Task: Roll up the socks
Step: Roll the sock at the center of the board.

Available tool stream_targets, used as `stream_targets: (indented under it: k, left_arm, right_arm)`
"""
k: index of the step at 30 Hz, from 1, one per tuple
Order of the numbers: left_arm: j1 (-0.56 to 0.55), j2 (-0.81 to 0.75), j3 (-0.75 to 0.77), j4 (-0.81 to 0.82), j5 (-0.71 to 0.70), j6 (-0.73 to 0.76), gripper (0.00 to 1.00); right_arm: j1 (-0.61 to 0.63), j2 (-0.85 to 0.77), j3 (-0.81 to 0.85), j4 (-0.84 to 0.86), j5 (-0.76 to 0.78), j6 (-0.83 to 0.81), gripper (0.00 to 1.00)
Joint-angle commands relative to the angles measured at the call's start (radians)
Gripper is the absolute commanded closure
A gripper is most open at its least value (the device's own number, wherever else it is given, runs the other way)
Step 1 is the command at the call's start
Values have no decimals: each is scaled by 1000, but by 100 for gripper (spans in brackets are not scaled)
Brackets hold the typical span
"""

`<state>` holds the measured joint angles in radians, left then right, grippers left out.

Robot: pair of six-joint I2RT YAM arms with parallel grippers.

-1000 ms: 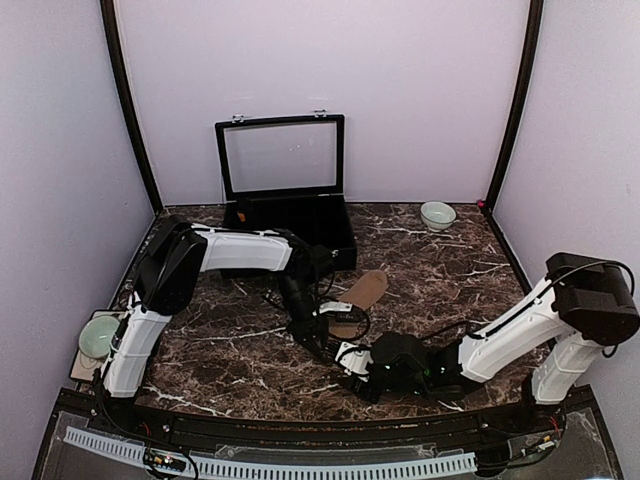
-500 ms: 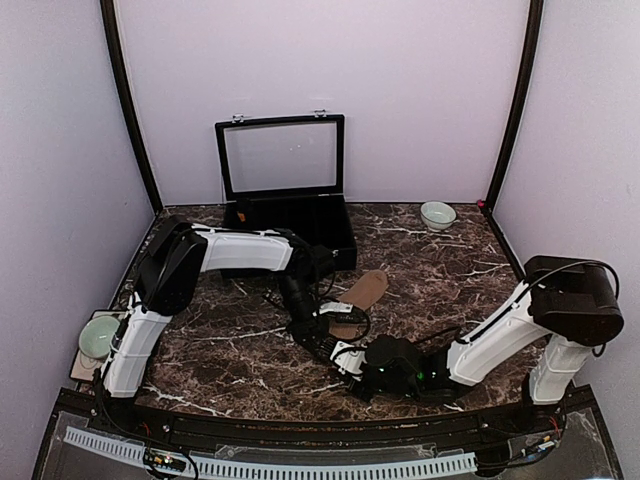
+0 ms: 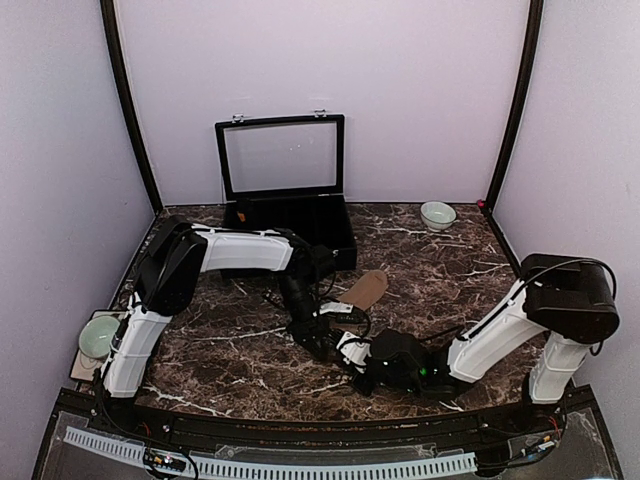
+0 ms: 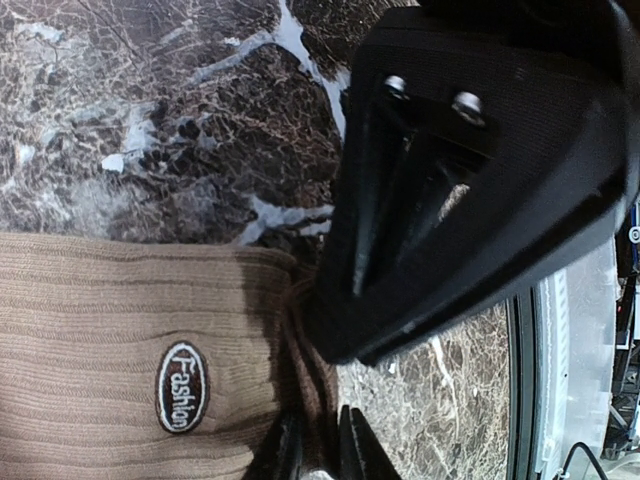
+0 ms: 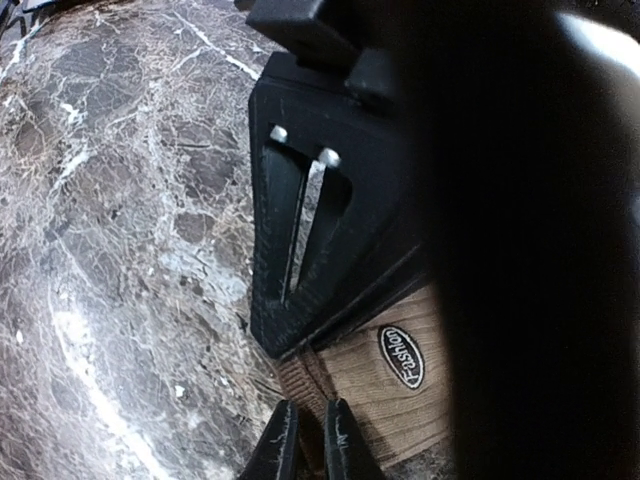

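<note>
A tan-brown ribbed sock (image 3: 365,290) lies flat on the dark marble table (image 3: 220,340), toe pointing toward the back. It carries an oval "Fashion" label (image 4: 182,387). My left gripper (image 3: 322,340) is shut on the cuff's edge, with a fold of the tan sock (image 4: 100,330) pinched in the left gripper (image 4: 318,425). My right gripper (image 3: 350,352) meets it from the right. The right gripper (image 5: 310,415) is shut on the same cuff edge of the tan sock (image 5: 400,400). Each wrist view is half filled by the other gripper's black body.
A black case (image 3: 290,230) with its clear lid raised stands at the back centre. A small pale bowl (image 3: 437,215) sits at the back right. Another pale green bowl (image 3: 98,335) rests on a stand off the table's left edge.
The right gripper has stayed at the sock's cuff and is shut on it. The left gripper has kept its place and its grip.
</note>
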<state>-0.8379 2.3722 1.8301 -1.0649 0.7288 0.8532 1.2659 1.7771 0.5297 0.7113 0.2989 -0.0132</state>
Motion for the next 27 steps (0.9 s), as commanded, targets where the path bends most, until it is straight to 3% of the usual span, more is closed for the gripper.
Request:
stream_targets:
  k: [1,4,13,23,27]
  left_arm:
    - [-3,39,-32,-7,-171,16,82]
    - [-3,38,-30,-6,-169,16,80]
    - [19,-87,-125,102,-183,-54,50]
    - [37,-353,-355,267,-238,-74,47]
    - [37,-352,-393,295,-197,-75,51]
  right_arm:
    - [-14,18,-23,41,-23,38,91]
    - [-18,30,-20,44,-44,52,100]
    - [-35,40,-33,54,-82,162,100]
    - [-132,-51,-83,-7,-266,351,100]
    - [-138,-71,-79,-1,-295,325,100]
